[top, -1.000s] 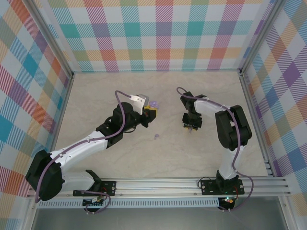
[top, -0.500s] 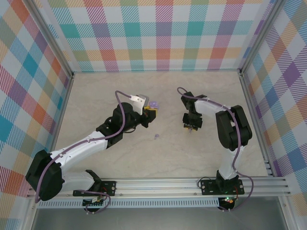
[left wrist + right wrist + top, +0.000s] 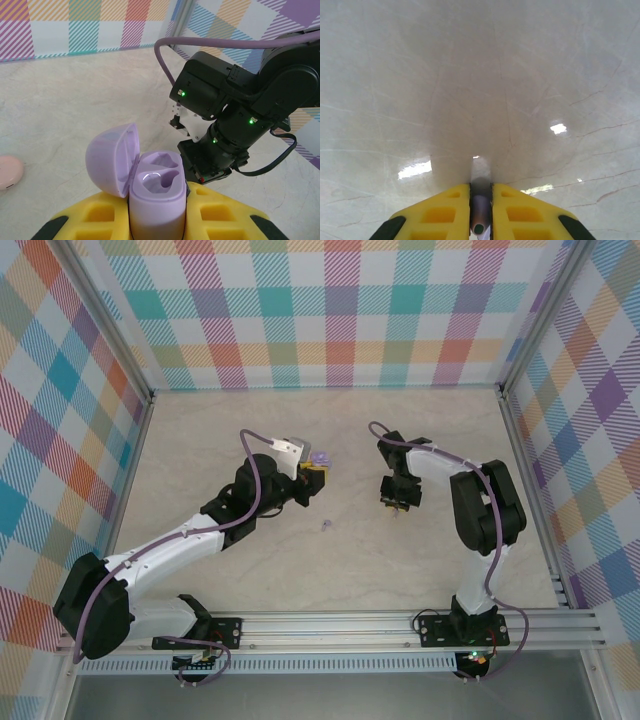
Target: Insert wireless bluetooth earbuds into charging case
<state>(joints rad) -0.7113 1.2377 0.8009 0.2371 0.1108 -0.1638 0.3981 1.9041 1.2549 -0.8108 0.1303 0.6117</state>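
Pale marble-look tabletop, faint veining, glossy. The right wrist view catches bright light patches reflecting off it. Boxed in on three sides by pastel plaid panels: back wall, left wall, right wall. Aluminium posts at the back corners. Slotted aluminium rail runs along the near edge.

Charging case base runs off the bottom edge, pink object cropped at left edge, loose earbud on worktop too small to resolve.
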